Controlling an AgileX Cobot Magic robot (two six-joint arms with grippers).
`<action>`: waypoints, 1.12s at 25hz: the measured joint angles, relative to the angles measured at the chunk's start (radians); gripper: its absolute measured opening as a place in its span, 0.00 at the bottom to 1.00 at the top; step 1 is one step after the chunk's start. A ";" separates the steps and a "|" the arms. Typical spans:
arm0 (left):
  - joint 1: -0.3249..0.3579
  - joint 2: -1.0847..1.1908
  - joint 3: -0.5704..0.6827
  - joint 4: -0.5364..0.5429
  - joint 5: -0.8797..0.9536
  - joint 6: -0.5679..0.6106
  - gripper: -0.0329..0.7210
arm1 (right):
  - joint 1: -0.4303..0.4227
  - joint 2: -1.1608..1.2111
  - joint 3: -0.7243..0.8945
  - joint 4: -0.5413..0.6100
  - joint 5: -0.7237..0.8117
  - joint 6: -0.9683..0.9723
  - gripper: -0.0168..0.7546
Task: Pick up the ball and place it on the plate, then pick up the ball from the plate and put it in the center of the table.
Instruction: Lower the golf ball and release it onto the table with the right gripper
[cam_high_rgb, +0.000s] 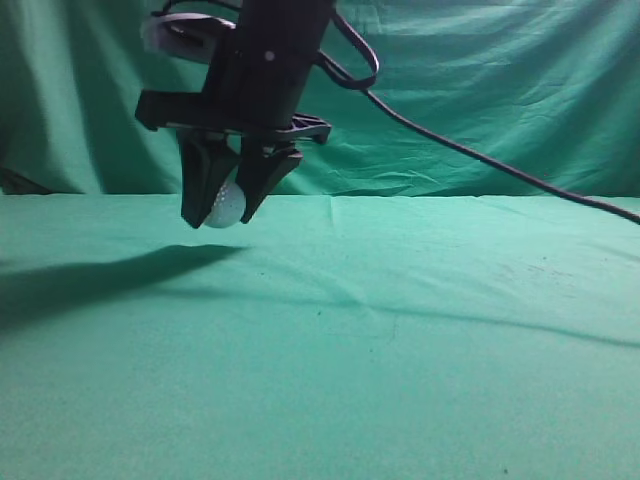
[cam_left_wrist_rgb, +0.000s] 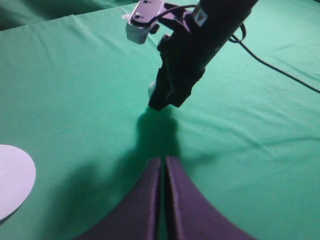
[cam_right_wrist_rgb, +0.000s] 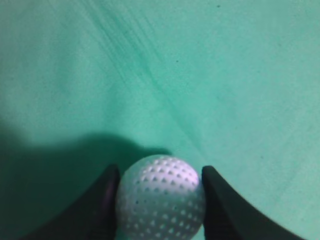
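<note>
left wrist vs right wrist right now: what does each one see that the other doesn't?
Left wrist only: the flat white round plate at the left edge, the left gripper with its dark fingers pressed together, the lower part of the dark right arm, and its black cable trailing over the cloth.

Right wrist only: the fine dimples on the small white golf ball, clamped in the right gripper.

Both: the ball, only a sliver in the left wrist view, the right gripper, and the teal-green cloth table.

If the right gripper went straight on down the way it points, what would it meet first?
Bare cloth of the table, most likely. The right gripper points down, shut on the ball, and nothing else shows beneath it. The ball would probably touch first, though the height is hard to judge.
</note>
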 joint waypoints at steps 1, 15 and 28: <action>0.000 0.000 0.000 0.000 0.000 0.000 0.04 | 0.002 0.005 0.000 -0.006 -0.004 0.000 0.46; 0.000 0.000 0.000 0.000 0.000 0.000 0.04 | 0.008 0.033 -0.006 -0.017 -0.037 0.000 0.46; 0.000 0.000 0.000 0.000 -0.001 0.000 0.04 | 0.008 -0.021 -0.006 -0.017 -0.021 0.023 0.81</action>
